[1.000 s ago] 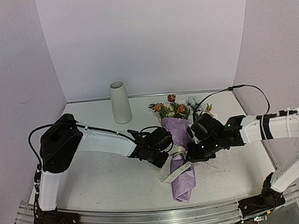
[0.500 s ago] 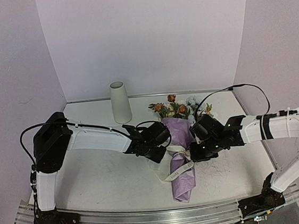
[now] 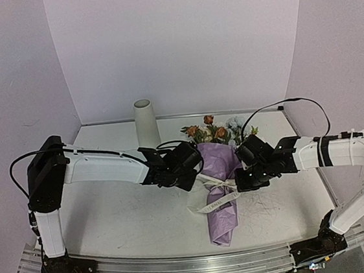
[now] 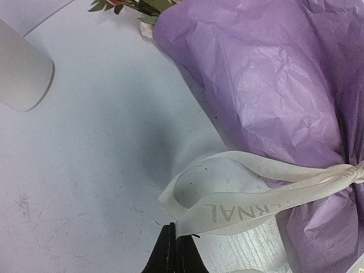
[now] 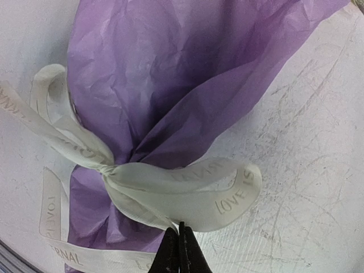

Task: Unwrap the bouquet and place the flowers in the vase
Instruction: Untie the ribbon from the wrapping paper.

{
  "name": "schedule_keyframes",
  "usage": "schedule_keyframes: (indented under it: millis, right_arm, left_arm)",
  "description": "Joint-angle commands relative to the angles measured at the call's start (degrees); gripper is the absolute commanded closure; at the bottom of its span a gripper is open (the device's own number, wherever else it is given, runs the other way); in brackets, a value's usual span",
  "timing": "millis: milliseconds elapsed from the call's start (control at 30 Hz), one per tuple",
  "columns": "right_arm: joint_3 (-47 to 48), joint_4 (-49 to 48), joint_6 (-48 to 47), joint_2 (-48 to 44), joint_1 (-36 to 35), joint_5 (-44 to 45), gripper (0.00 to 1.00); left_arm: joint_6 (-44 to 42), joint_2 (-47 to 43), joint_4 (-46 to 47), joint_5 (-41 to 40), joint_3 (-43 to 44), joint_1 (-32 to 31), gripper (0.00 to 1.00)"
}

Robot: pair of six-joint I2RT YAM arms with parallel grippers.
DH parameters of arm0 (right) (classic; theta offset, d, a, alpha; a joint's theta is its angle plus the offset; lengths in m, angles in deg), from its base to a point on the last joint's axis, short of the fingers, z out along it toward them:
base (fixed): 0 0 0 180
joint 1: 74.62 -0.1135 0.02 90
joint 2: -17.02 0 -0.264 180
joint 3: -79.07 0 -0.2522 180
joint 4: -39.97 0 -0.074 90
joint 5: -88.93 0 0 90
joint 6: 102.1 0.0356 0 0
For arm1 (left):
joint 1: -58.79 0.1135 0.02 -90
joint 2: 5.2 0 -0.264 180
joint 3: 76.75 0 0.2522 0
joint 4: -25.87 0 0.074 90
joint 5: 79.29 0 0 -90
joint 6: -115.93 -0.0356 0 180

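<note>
- My left end effector [image 4: 175, 239] is pinched shut on the left loop of the ribbon [image 4: 250, 207].
- My right end effector [image 5: 179, 236] is pinched shut on the ribbon's right loop.
- The bouquet [image 3: 219, 171] lies mid-tabletop [image 3: 125, 214], wrapped and tied, with the flowers [image 3: 211, 132] at its far end.
- The vase [image 3: 145, 124] stands upright, far left of the bouquet and apart from it.

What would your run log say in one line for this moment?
step: untie ribbon | left gripper: shut on ribbon | right gripper: shut on ribbon | bouquet: wrapped, lying flat | vase: upright, no flowers
</note>
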Motion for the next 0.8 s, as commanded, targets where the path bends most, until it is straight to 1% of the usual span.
schedule_keyframes:
  millis: [0,133,400,667,767]
  right_arm:
    - [2.09,5.10,-1.57,-1.49,1.58,3.33,1.00]
    - [2.30,5.52,-2.09,-1.25,3.23,3.79,1.00]
    - [0.91,6.78,-1.23,-1.48,7.87,4.74,1.00]
    - [-0.88,7.82,-0.21,-3.66,12.35,7.23,1.00]
    - [-1.66,8.39,-0.36,-4.93,14.17,9.27,1.00]
  left_arm:
    - [2.30,-4.69,-0.43,-8.19,-1.68,0.03,1.00]
    - [2.71,-5.33,-0.74,-11.39,-2.02,-0.05,1.00]
    - [7.35,-6.97,-1.97,-19.09,-4.71,-0.07,1.00]
    - [12.70,-10.55,-5.43,-29.21,-7.23,-0.05,1.00]
    - [12.89,-11.71,-5.52,-30.35,-7.91,-0.05,1.00]
